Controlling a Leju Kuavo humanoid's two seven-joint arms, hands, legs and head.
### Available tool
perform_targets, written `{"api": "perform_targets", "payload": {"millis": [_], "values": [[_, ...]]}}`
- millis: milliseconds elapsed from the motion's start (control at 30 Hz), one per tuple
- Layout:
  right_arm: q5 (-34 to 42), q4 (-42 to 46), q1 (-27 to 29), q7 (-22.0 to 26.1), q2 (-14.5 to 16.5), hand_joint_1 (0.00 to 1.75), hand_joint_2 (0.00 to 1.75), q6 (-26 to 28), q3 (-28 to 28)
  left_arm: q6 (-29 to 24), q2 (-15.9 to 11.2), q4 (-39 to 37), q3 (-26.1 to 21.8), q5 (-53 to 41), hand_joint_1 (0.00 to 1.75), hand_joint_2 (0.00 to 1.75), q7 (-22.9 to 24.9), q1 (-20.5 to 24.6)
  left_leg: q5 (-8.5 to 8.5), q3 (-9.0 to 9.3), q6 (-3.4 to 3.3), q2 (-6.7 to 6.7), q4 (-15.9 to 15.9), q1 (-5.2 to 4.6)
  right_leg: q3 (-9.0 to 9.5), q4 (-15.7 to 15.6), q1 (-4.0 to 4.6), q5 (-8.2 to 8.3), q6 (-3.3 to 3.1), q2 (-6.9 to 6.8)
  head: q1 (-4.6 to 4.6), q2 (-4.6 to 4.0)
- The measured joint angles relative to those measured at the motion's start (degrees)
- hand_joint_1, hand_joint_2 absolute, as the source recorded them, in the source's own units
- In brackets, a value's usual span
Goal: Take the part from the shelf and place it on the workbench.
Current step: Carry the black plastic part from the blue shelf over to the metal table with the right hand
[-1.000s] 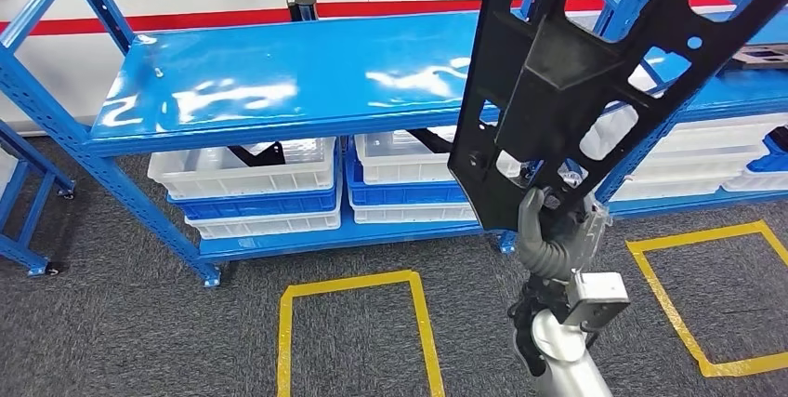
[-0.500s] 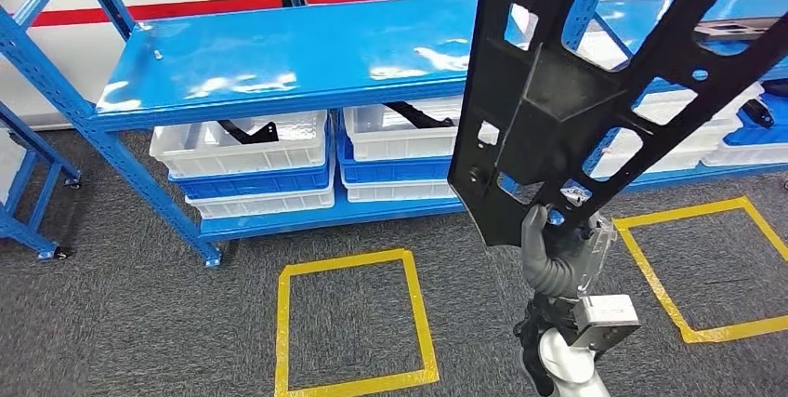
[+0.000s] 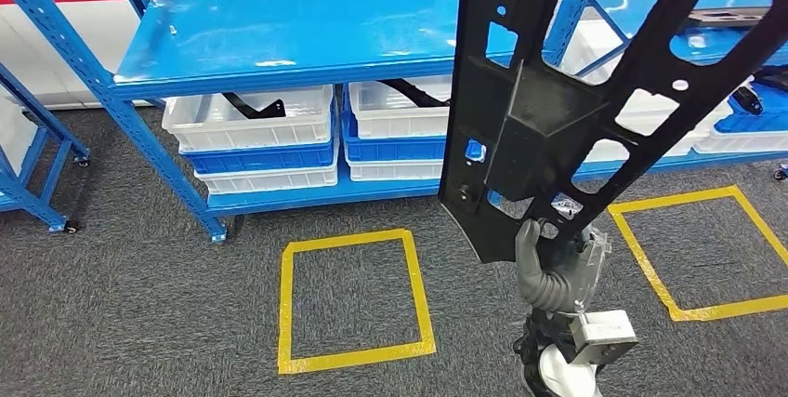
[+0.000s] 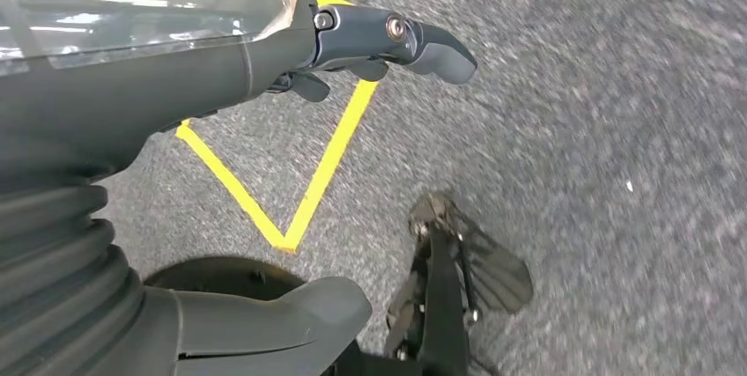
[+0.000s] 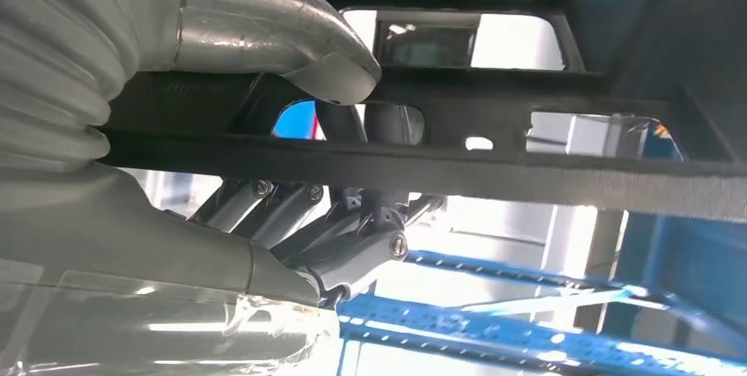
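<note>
Shelf: the blue steel shelf rack (image 3: 307,39) carries white and blue plastic bins (image 3: 251,118) low down, sorted storage for parts.
Part: the large black perforated plastic panel (image 3: 558,90) stands nearly upright before the shelf, carried clear of the floor.
Right hand: the right hand (image 3: 548,262) clamps the panel's lower edge, thumb against fingers (image 5: 352,244), probably for balance.
Left hand: the left hand (image 4: 388,41) hangs over grey carpet, fingers loosely apart, holding nothing.

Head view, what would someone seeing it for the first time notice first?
The big black part, held upright by the right hand, fills the right side of the picture. Behind it stands a blue shelf with white bins underneath, and a yellow taped square marks the grey floor in front.
</note>
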State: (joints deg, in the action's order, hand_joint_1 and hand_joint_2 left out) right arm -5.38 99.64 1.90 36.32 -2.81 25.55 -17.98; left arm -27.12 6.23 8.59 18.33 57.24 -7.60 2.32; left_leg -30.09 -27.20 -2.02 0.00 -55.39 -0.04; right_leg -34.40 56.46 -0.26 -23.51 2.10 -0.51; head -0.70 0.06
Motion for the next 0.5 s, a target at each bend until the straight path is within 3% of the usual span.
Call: {"api": "perform_targets", "payload": {"millis": [100,133,267,367,500], "values": [[-0.11,0.27,-0.12,0.12,-0.01,1.75,1.75,-0.66,-0.03,-0.39,-0.05,0.0,-0.02,0.08,0.0,1.75,0.41,-0.12,0.25,-0.51,-0.04,0.1,0.14,-0.32,-0.46,-0.41,0.23,-1.12,-1.05,0.13,0.15,0.01],[-0.18,0.31,-0.12,0.08,-0.01,1.75,1.75,-0.92,-0.03,-0.52,-0.05,0.0,-0.02,0.09,0.0,1.75,0.54,-0.11,0.55,-0.63,-0.27,0.18,0.12,-0.46,-0.44,-0.5,0.2,-0.98,-1.06,0.17,0.14,0.01],[-1.11,0.38,-0.06,-0.01,-0.02,1.75,1.75,-1.14,-0.03,-0.79,-0.16,0.02,-0.02,0.08,0.0,1.75,0.76,-0.02,1.19,-1.17,-0.78,0.24,-0.21,-0.83,-0.3,-1.15,-0.21,2.34,0.33,0.25,0.11,0.01],[-1.67,0.49,0.18,0.07,-0.05,1.75,1.75,-1.09,-0.03,-0.8,-0.3,0.01,-0.02,0.04,0.0,1.75,0.78,-0.01,1.29,-1.45,-0.9,0.23,-0.31,-0.91,-0.5,-1.18,-0.31,2.62,0.39,0.25,0.1,0.01],[-1.93,0.91,0.43,0.16,-0.1,1.75,1.75,-1.02,0.03,-0.92,-0.55,0.01,-0.02,-0.01,0.0,1.75,0.79,0.11,2.3,-1.25,-1.65,0.11,0.43,-0.59,-0.83,-1.23,-0.7,2.58,1.2,0.14,0.06,-0.01]]}}
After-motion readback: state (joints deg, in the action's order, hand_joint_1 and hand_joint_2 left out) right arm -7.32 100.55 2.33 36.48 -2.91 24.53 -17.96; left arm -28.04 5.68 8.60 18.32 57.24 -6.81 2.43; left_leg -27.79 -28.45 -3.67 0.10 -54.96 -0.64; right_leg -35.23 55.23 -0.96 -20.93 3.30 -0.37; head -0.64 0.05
